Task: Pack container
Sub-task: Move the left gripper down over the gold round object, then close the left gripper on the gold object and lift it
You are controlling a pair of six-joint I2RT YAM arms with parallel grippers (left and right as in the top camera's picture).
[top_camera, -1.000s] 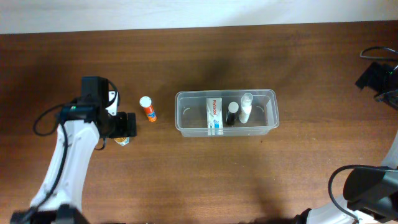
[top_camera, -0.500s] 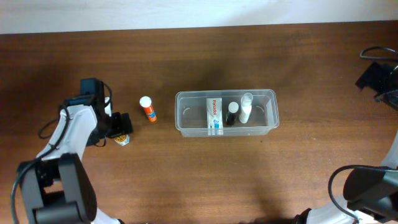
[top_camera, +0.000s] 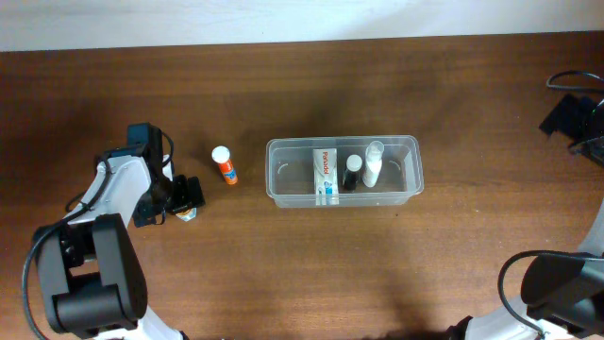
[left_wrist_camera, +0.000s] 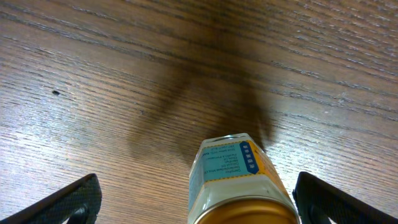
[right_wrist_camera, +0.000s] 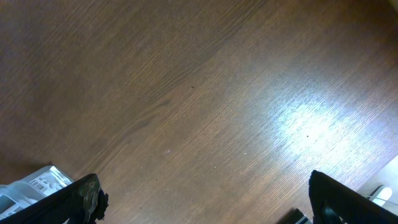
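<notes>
The clear plastic container stands mid-table and holds a white and blue box, a black bottle with a pale grey cap and a white bottle. An orange bottle with a white cap lies left of it. My left gripper is open, low over the table, its fingers either side of a small gold-lidded bottle with a blue and yellow label, not touching it. My right gripper is open and empty; the right arm is at the far right edge.
Bare brown wood lies between the orange bottle and the container. A corner of the clear container shows at the left edge of the right wrist view. A cable loops at the far right.
My left gripper has dropped lower and drawn slightly in toward the arm's base, staying around the gold-lidded bottle. The container and the right arm have not moved.
</notes>
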